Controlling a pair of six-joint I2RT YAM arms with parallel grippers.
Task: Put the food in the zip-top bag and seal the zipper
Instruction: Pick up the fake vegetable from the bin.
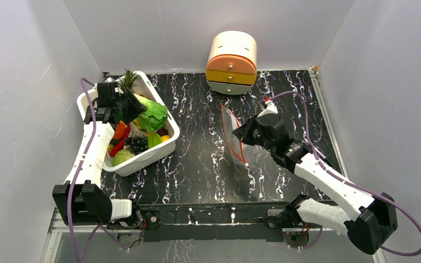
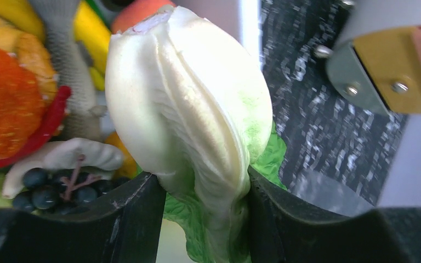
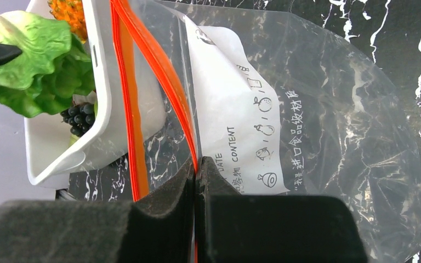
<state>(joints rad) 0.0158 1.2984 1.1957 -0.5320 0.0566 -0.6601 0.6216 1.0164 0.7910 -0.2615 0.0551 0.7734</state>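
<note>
Barely begun, I'd say: the zip-top bag (image 3: 318, 109) holds nothing, and its zipper (image 3: 159, 71) gapes, the two strips apart. Over at nine o'clock the left arm (image 1: 90, 153) runs straight up from its base, wrist bent over the white tub (image 1: 159, 150). The left gripper (image 2: 205, 192) has its jaws about half closed, pinching the cabbage (image 2: 192, 109) by its green leafy part, over the other toy produce (image 1: 137, 143). Right of centre, toward three o'clock, the right arm (image 1: 329, 181) reaches in from five o'clock. The right gripper (image 3: 196, 170) is clamped tight on one lip of the bag's mouth, holding it upright. Carrying, dropping in and sealing all remain.
</note>
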